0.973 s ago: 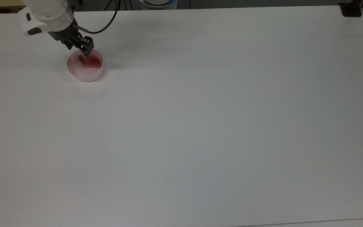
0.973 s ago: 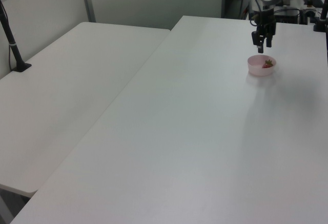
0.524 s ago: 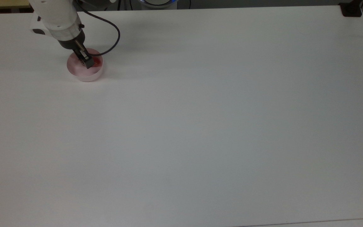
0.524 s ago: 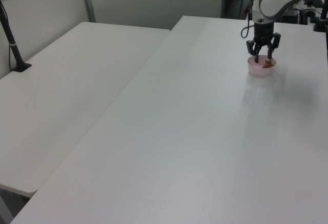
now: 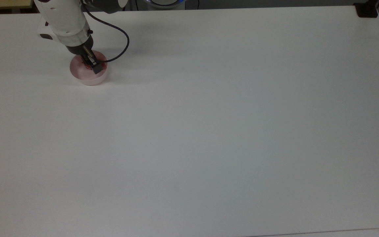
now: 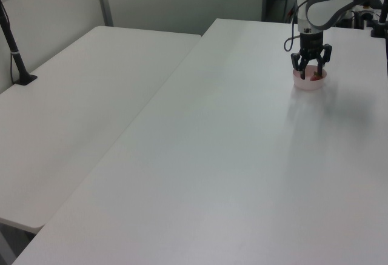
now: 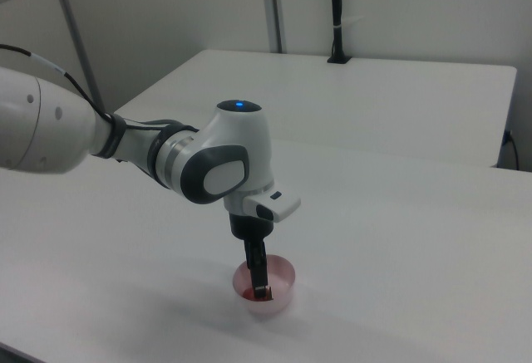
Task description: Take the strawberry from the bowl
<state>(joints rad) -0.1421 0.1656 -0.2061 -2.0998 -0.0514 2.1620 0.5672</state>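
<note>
The pale pink bowl (image 5: 89, 78) stands near the top view's upper left corner, on the white table. My gripper (image 5: 92, 65) reaches down into it from above. In the left view the gripper (image 6: 309, 73) is open, its two black fingers spread inside the bowl (image 6: 308, 85) with the red strawberry (image 6: 314, 77) low between them. From the top view the fingers cover most of the strawberry. The right view has the gripper (image 7: 261, 290) pointing straight down into the bowl (image 7: 276, 305).
A black cable (image 5: 123, 42) loops from the wrist over the table beside the bowl. A black clamp (image 5: 366, 10) sits at the top view's upper right corner. A second white table (image 6: 79, 101) with a black post (image 6: 15, 53) adjoins on the left view's left.
The gripper turned and came down into the bowl; its fingers now straddle the strawberry. The bowl has stayed in place.
</note>
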